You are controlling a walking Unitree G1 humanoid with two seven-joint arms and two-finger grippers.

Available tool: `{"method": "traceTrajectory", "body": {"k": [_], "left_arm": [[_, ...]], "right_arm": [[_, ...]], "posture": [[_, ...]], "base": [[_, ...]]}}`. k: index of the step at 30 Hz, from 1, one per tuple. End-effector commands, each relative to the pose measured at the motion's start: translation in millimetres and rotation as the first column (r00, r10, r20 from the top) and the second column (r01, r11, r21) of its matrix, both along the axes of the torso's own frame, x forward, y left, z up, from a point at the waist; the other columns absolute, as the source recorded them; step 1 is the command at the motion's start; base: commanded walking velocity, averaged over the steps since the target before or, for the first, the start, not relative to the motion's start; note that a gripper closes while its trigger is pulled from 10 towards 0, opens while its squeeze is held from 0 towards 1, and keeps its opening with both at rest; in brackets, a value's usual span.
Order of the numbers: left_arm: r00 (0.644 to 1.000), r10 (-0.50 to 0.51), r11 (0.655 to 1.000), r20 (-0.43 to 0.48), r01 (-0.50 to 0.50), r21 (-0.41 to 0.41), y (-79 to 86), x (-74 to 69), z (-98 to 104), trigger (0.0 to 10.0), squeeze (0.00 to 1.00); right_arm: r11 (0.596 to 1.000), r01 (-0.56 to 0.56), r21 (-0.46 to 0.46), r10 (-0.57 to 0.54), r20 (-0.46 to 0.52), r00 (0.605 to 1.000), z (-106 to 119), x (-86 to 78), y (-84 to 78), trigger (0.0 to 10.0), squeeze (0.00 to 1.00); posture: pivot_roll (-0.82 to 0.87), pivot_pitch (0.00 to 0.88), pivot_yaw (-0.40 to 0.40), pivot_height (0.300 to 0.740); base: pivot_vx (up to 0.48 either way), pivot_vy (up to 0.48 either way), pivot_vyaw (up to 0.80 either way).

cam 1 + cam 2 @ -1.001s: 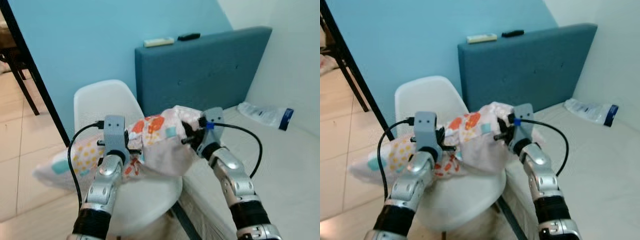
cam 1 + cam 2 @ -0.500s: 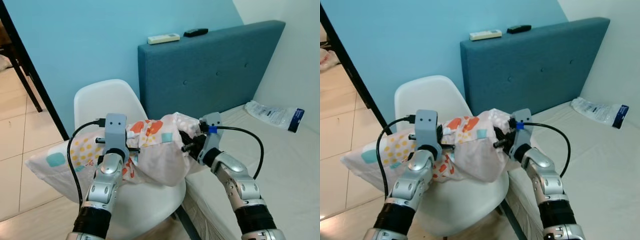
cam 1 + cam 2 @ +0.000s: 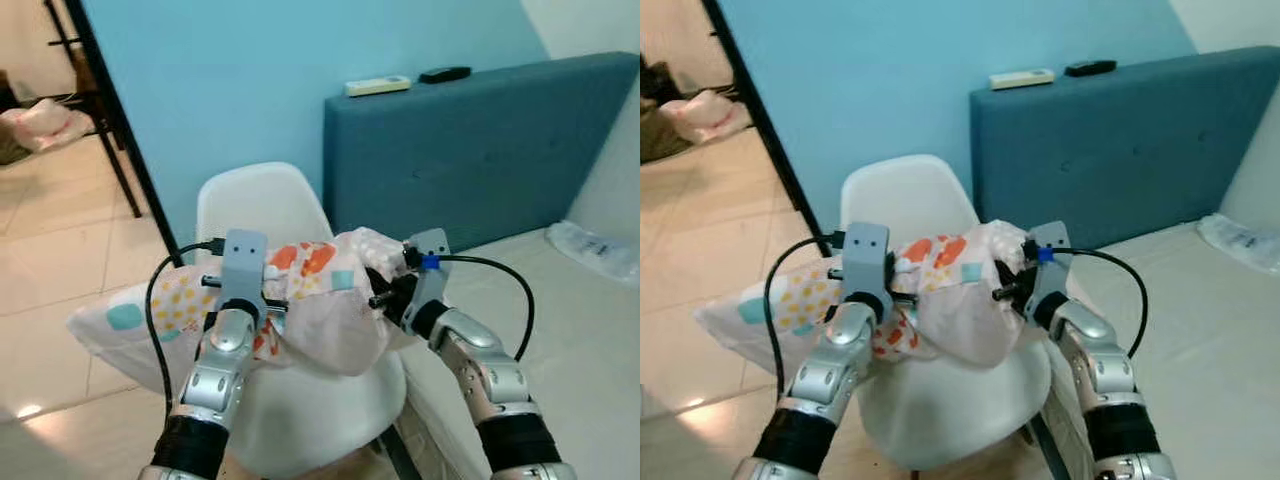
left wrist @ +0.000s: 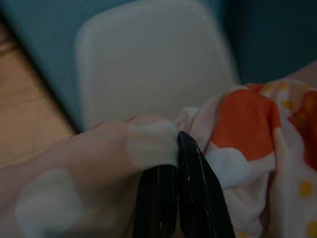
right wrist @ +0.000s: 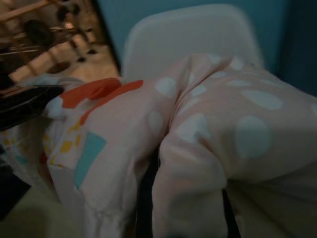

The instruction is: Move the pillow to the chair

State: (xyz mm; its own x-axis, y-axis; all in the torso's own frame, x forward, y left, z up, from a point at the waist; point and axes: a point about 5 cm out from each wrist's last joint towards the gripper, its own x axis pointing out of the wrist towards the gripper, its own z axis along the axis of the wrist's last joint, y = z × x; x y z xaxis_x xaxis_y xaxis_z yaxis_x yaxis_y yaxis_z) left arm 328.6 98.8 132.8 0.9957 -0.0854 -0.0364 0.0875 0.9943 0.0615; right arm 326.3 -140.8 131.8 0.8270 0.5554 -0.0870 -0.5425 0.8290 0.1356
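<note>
White chair seat mostly visible below gripped pillow.

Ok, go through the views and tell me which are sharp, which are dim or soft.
Left eye view: evenly lit and fairly sharp; the patterned pink pillow, white plastic shell chair and both grippers read clearly. Right eye view: the same, with a bright glare patch on the beige floor tiles. Left wrist view: dim and soft; the chair back is blurred. Right wrist view: dark, and the near fabric is out of focus.

Bare white chair back above the sagging pillow; blue headboard close alongside.
</note>
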Motion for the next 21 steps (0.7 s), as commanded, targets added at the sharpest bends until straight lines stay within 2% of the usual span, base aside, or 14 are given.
{"method": "traceTrajectory", "body": {"k": [1, 9, 11, 17, 21], "left_arm": [[0.998, -0.019, 1.000, 0.066, 0.017, 0.020, -2.9, 2.4, 14.4, 10.0, 0.00], [0.998, -0.037, 0.999, 0.048, 0.036, 0.038, -5.0, 1.9, 11.2, 10.0, 0.00], [0.996, -0.079, 0.995, 0.028, 0.078, 0.056, -9.9, 0.3, 7.7, 10.0, 0.00], [0.994, -0.104, 0.994, 0.012, 0.104, 0.032, -15.5, -0.7, 4.8, 10.0, 0.00], [0.992, -0.124, 0.992, 0.013, 0.124, 0.010, -18.8, -1.2, 4.8, 10.0, 0.00]], "right_arm": [[0.997, -0.076, 0.009, 0.076, -0.039, 0.996, -5.8, -3.8, 15.3, 10.0, 0.00], [0.997, -0.072, -0.037, 0.067, -0.113, 0.991, -17.9, -6.8, 13.1, 10.0, 0.00], [0.996, 0.011, -0.088, -0.024, -0.148, 0.989, -25.6, -1.4, 4.4, 10.0, 0.00], [0.990, 0.075, -0.119, -0.094, -0.165, 0.982, -27.9, 2.7, -4.1, 10.0, 0.00], [0.986, 0.099, -0.131, -0.120, -0.161, 0.980, -27.6, 4.2, -7.1, 10.0, 0.00]], "posture": [[-0.06, 0.043, 0.019, 0.740], [-0.06, 0.043, 0.019, 0.740], [-0.06, 0.042, 0.020, 0.740], [-0.06, 0.038, 0.020, 0.740], [-0.06, 0.035, 0.019, 0.740]], "base": [[0.000, 0.000, 0.80], [0.000, 0.000, 0.80], [0.000, -0.369, 0.00], [0.000, -0.451, 0.00], [0.000, 0.000, 0.00]]}}
